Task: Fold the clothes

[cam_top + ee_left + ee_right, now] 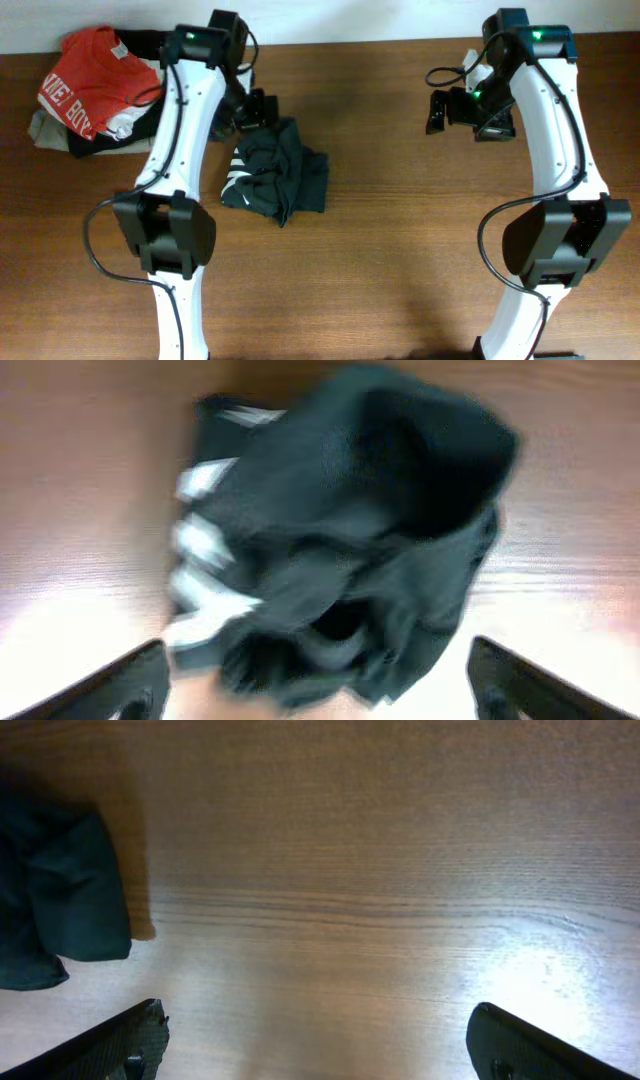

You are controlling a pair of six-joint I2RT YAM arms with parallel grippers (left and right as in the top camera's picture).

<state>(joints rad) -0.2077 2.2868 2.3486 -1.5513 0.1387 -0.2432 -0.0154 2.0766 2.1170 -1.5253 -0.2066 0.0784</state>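
Observation:
The dark navy-teal T-shirt [277, 177] lies crumpled in a small heap on the table, with white lettering showing at its left side. It fills the blurred left wrist view [340, 530] and shows at the left edge of the right wrist view [60, 900]. My left gripper [250, 108] is open and empty just behind the heap, above it. My right gripper [450, 108] is open and empty over bare wood at the back right, far from the shirt.
A pile with a red shirt with white letters [90, 85] on dark and pale garments sits at the back left corner. The wooden table [400, 250] stretches between the two arm bases at the front.

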